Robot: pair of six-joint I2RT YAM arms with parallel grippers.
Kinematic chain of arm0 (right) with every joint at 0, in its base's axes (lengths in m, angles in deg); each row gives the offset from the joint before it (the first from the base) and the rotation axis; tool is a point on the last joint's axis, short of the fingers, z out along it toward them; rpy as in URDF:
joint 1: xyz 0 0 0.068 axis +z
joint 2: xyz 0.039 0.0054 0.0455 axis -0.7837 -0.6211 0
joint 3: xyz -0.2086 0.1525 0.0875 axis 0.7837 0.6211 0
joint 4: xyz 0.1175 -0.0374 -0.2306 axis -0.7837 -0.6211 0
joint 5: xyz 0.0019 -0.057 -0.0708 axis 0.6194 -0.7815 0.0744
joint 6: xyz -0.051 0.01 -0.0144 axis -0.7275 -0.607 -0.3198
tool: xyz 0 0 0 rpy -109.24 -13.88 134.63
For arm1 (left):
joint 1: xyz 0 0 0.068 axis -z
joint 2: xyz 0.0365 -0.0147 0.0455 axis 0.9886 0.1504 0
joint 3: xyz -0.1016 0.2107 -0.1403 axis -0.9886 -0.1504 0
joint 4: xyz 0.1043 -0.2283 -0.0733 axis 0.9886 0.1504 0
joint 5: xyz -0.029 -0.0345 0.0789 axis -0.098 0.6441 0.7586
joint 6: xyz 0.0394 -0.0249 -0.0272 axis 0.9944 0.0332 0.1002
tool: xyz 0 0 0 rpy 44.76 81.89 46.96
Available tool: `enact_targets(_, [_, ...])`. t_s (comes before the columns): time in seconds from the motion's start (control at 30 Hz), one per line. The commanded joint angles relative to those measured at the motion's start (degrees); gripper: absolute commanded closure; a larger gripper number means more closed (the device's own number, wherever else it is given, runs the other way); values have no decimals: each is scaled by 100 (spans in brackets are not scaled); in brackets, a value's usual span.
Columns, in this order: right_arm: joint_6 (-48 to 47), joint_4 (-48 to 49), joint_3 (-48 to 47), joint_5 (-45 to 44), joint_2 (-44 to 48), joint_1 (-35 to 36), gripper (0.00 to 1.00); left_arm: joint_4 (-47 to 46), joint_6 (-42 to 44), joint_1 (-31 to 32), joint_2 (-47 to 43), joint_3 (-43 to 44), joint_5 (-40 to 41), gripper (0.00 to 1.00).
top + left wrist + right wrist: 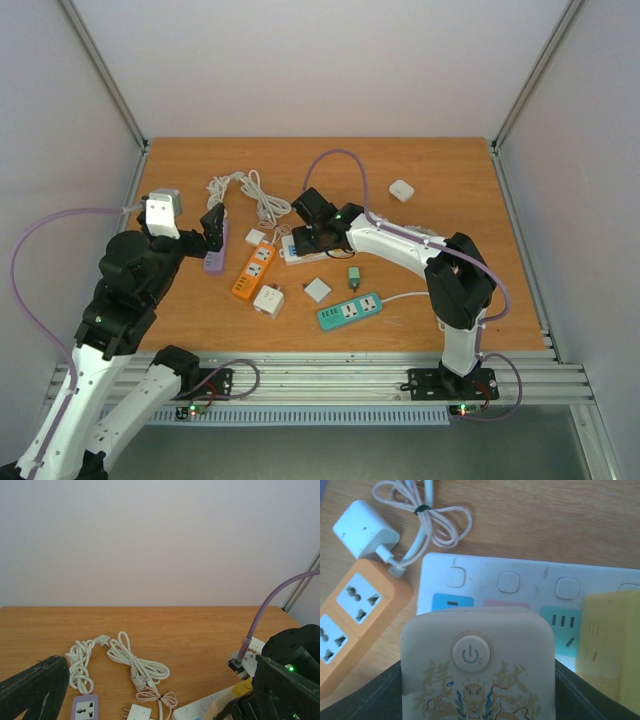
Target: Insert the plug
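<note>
My right fingers (367,700) grip the beige plug (478,680) between them, over the near edge of the white power strip (530,577), with a yellow adapter (612,645) just to its right. My left fingers (30,690) gape wide above the purple strip (84,709).

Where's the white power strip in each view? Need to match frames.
Top external: white power strip at table centre, partly under the right end effector.
Left wrist: bottom edge, right of centre.
Right wrist: across the middle, behind the cream adapter held in the end effector.
Shared landmark: white charger, left of the strip in all three.
</note>
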Motion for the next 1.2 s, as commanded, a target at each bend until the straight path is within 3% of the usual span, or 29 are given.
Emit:
enact_targets(0.0, [124,82,-82,-494,-48,-34,71,-212,-28,6,50,-68,139,1])
enact_targets(0.7, [458,30,-25,-272,-456,-32,70,-166,-31,6,221,-64,103,1])
enact_targets(1.17, [622,-853,-271,-667,-1111,-25,70,-129,-15,6,325,-48,152,1])
